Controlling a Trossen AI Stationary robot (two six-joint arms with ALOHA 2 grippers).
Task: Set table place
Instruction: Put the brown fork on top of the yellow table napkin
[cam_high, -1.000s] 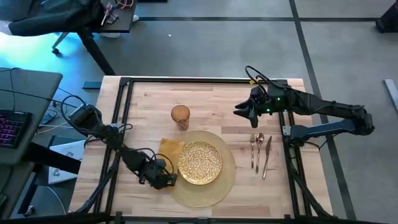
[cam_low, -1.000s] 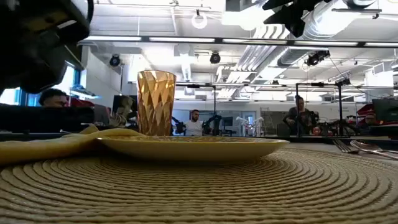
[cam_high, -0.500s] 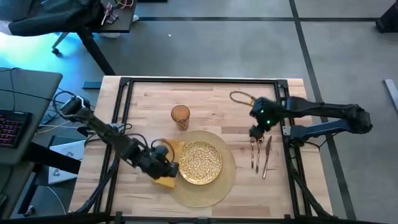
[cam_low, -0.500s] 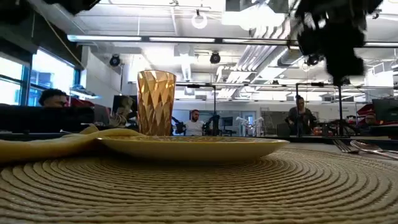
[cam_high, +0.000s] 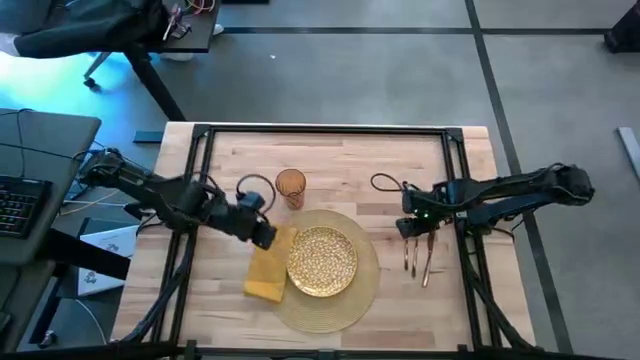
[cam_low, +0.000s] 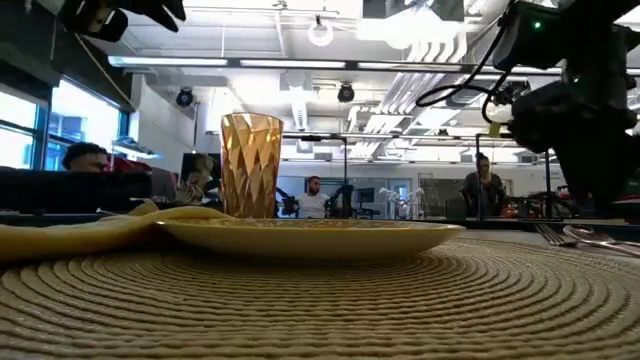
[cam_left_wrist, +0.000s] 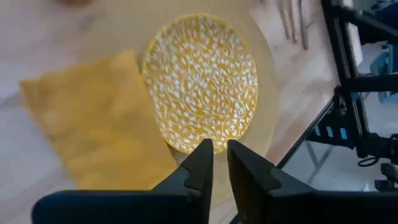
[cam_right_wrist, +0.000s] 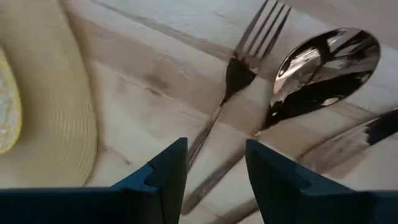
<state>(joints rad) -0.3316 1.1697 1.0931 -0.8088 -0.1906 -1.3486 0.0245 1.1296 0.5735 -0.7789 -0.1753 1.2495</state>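
Observation:
On the wooden table (cam_high: 230, 165) lies the round woven placemat (cam_high: 330, 315), the place, with a gold patterned plate (cam_high: 322, 262) on it. A mustard napkin (cam_high: 264, 278) lies flat against the plate's left side. Right of the mat lie a fork (cam_right_wrist: 249, 59), a spoon (cam_right_wrist: 323, 62) and a knife (cam_right_wrist: 373, 134). My left gripper (cam_high: 264, 234) hovers over the napkin's far end with its fingers nearly together and nothing between them (cam_left_wrist: 220, 165). My right gripper (cam_high: 410, 228) is open low over the cutlery. Its fingers stand either side of the fork's handle (cam_right_wrist: 205, 140).
An amber faceted glass (cam_high: 290, 186) stands upright just beyond the placemat's far edge, between the two arms. A black frame (cam_high: 320, 130) runs along the table's edges. Bare wood shows at the far side and the near left corner.
My left gripper has risen and gone from the napkin's near end toward the table's far left. My right gripper has come from the far right part of the table toward the near edge and down over the cutlery. Napkin, plate and glass have stayed put.

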